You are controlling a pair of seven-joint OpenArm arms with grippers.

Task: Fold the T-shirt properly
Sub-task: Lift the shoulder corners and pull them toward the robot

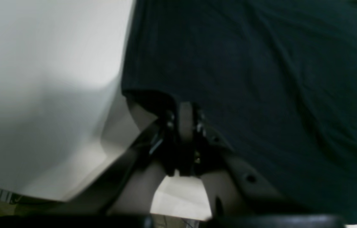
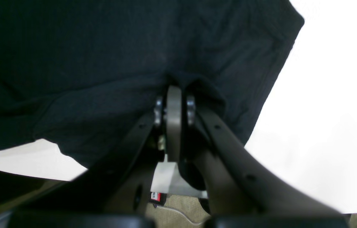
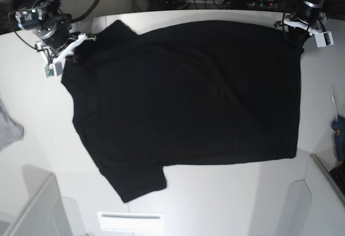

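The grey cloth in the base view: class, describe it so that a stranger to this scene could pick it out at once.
Start from the big black T-shirt spread over the white table. Go past its sleeve side to the picture's left border, about halfway down. There lies the grey cloth, small, crumpled and partly cut off by the frame; it is pale and apart from the shirt, the only other fabric there.

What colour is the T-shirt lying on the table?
Plain black, no print showing on the T-shirt; the base view shows it best.
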